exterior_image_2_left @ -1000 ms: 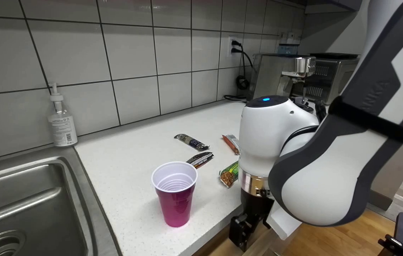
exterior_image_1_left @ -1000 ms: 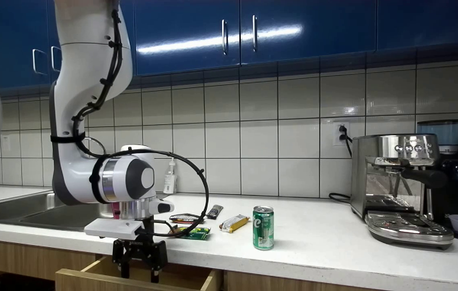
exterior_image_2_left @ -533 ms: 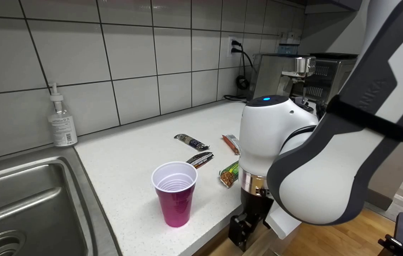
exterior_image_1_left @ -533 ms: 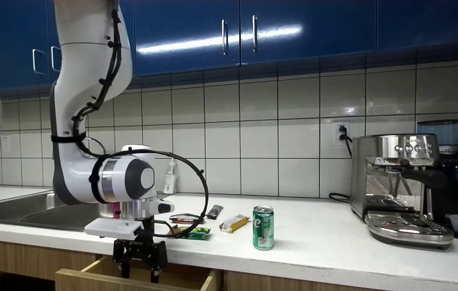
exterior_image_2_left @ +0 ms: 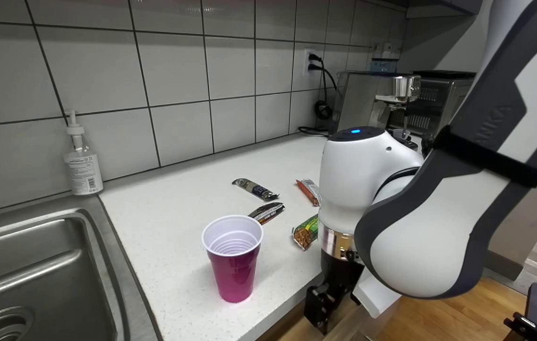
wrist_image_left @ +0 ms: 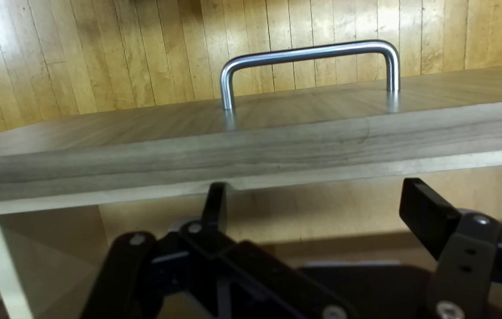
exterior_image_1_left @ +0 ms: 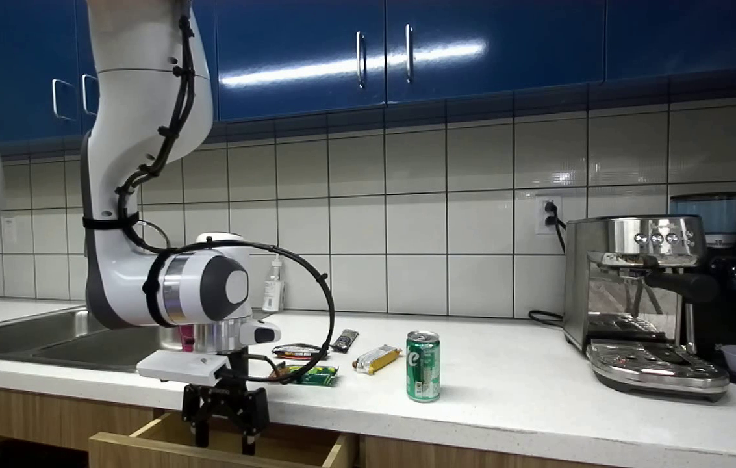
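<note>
The hand (wrist_image_left: pixel 315 195) is released, its two fingers (wrist_image_left: pixel 215 204) spread wide and pointing down at the opening of a wooden drawer (exterior_image_1_left: pixel 147 456) that stands out from under the front edge of the white surface (exterior_image_1_left: pixel 504 364). In both exterior views it hangs just outside that edge, its tips lower than the surface top, over the gap between the edge and the drawer's front panel (wrist_image_left: pixel 277 153). The wrist view shows one fingertip overlapping the panel's inner rim, so near that touching or apart cannot be told; the opposite finger shows against the panel's inner face, and one side wall (wrist_image_left: pixel 5 270) stands well apart from both. On the panel's outer face a metal handle (wrist_image_left: pixel 308 53) juts out over the wooden floor (wrist_image_left: pixel 144 66). Higher up, a black cable (exterior_image_1_left: pixel 323 278) bows out from the arm (exterior_image_1_left: pixel 134 104), passing in front of a green packet (exterior_image_1_left: pixel 324 375) near the edge. A yellow packet (exterior_image_1_left: pixel 377 359) lies between it and a green can (exterior_image_1_left: pixel 423 366), which stands upright near the edge, well apart from the coffee machine (exterior_image_1_left: pixel 634 237). Two dark-wrapped bars (exterior_image_2_left: pixel 254 188) lie farther back, toward the tiled wall (exterior_image_2_left: pixel 178 132). A magenta cup (exterior_image_2_left: pixel 235 277) stands upright near the same edge, between the sink (exterior_image_2_left: pixel 111 246) and the green packet, leaving a strip of surface on either side of it; a soap bottle (exterior_image_2_left: pixel 83 168) sits at the sink's back corner.
</note>
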Available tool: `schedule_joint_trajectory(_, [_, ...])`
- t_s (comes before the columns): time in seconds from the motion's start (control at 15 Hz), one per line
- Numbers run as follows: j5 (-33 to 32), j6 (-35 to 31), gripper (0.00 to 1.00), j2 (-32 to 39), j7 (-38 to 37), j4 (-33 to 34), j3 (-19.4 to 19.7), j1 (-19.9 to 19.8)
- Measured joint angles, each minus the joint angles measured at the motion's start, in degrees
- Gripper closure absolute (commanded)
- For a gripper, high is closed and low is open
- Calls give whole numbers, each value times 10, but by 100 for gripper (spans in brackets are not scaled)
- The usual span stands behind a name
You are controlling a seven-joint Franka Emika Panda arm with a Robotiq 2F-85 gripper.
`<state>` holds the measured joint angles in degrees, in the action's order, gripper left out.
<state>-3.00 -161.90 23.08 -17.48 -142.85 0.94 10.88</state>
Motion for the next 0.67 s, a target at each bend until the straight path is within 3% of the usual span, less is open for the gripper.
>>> schedule_joint_trajectory(0.67, [33, 0, 0, -3, 2, -7, -5, 0])
